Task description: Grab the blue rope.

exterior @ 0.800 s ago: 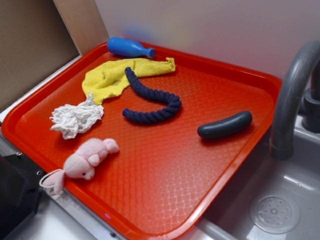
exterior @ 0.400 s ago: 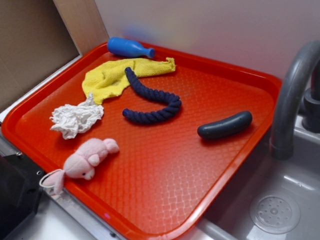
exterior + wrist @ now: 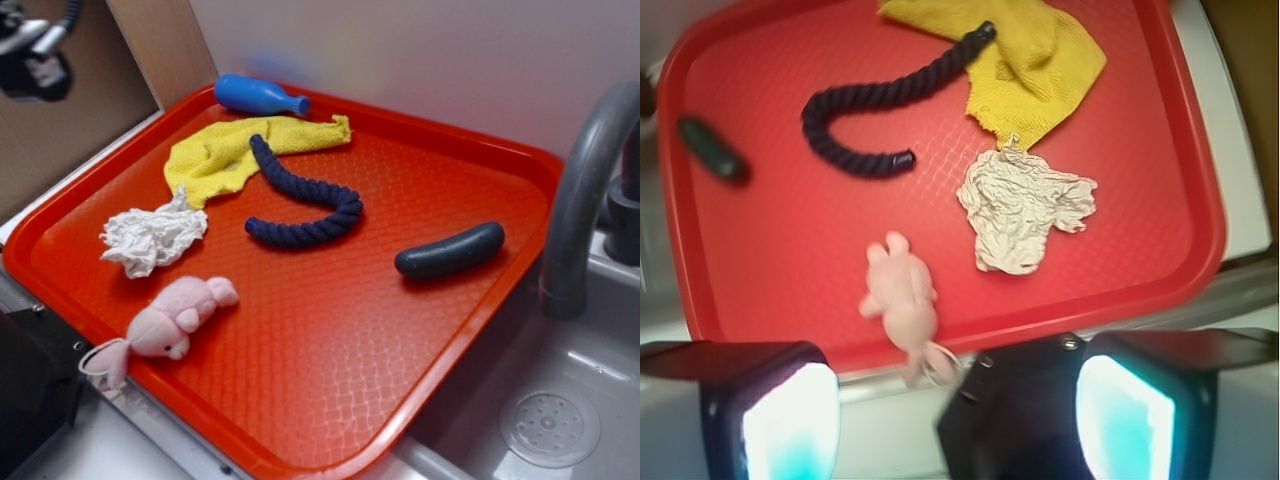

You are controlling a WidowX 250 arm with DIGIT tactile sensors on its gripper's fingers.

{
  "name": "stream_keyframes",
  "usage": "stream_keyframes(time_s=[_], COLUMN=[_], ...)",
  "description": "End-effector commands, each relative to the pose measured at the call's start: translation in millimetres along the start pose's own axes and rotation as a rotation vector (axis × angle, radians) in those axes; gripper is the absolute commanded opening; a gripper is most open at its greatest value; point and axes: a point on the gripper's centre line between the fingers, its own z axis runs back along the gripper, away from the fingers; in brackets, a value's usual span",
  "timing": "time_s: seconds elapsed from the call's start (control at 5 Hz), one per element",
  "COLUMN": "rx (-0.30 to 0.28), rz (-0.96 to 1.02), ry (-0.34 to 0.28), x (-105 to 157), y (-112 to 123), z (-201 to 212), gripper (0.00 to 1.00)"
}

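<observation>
Approach just begun: pincer [image 3: 958, 415] high over the near-left tray edge, wide open, empty.

Dark navy twisted fabric rope [image 3: 305, 200] lies ahead of the pincer in a hook on the red plastic tray [image 3: 430, 150], one end on the yellow cloth [image 3: 225, 155]; its bare bend, I judge, gives the cleanest grip. Versus 0.4 s ago: arm now enters the exterior view top-left; the tray's things are unmoved.

navy twisted blue rope [image 3: 305, 205], yellow cloth [image 3: 225, 155], red textured tray [image 3: 330, 330], pink plush [image 3: 175, 318]
</observation>
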Motion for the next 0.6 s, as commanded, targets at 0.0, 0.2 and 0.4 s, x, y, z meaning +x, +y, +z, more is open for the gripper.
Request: stream_keyframes(time_s=[0.0,0.2,0.4], rx=[-0.061,-0.078,-0.11], rz=[0.45,0.57,0.697], ry=[-0.056,-0.076,-0.159], x=[71.3,98.0,121.1], y=[0.6,2.0,0.9], z=[-47.4,-65.3,-82.1], gripper=[1.0,1.0,1.0])
